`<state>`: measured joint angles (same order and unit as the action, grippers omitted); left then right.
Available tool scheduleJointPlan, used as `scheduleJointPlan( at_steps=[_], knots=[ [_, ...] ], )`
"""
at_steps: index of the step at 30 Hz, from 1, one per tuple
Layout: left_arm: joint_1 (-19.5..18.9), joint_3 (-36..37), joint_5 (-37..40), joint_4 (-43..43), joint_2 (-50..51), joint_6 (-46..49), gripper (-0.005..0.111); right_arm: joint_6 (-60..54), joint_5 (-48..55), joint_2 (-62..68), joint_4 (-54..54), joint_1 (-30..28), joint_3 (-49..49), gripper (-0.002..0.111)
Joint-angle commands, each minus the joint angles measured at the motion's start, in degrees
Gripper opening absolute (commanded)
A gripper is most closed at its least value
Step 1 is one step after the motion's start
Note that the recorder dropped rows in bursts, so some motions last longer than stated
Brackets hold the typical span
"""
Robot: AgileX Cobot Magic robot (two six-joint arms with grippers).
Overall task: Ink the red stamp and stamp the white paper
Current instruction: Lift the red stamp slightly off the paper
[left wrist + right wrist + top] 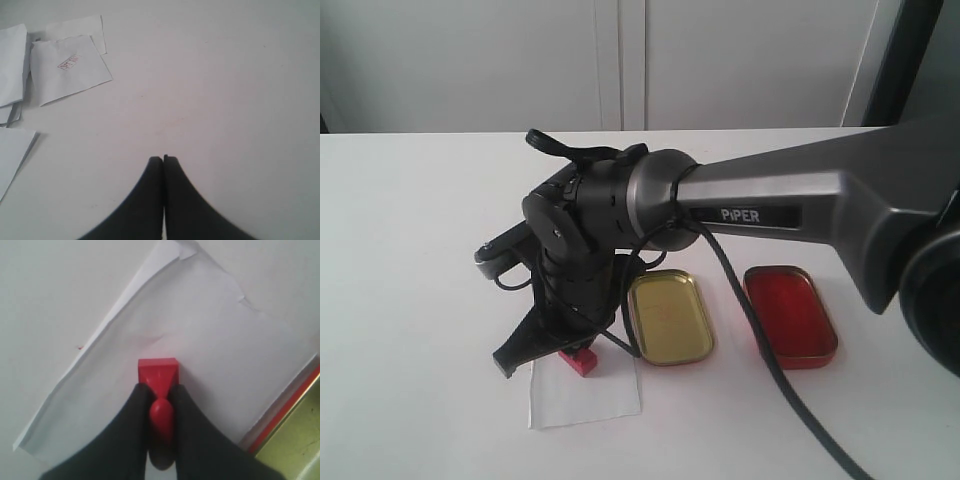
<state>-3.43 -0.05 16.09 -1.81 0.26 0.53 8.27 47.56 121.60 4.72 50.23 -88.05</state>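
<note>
The right gripper [159,390] pinches the red stamp [158,372] on the white paper [210,335].

Its two black fingers squeeze the stamp's knob, and the square base is down on the paper, near the middle. The paper lies on the white table [420,250]. Just beside it is a gold tin [670,320], and next to that a red tin tray [790,315]. The grey arm [820,195] has the word "PIPER" on it in white letters. The left gripper [163,159] is closed tight with nothing in it, over bare table. Some way off lie other white sheets [10,60]. One has a small red mark [69,62], too tiny to read.
</note>
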Motion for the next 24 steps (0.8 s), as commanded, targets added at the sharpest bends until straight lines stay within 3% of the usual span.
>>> scheduleJointPlan(
  at_steps=[1,24],
  knots=[
    [0.2,0.0,-0.2,-0.3,-0.3,-0.5,0.0,0.2,1.0,-0.3,0.1,-0.1,0.7,0.0],
    [0.2,0.0,-0.2,-0.3,-0.3,-0.5,0.0,0.9,0.6,-0.5,0.1,-0.1,0.7,0.0]
  ],
)
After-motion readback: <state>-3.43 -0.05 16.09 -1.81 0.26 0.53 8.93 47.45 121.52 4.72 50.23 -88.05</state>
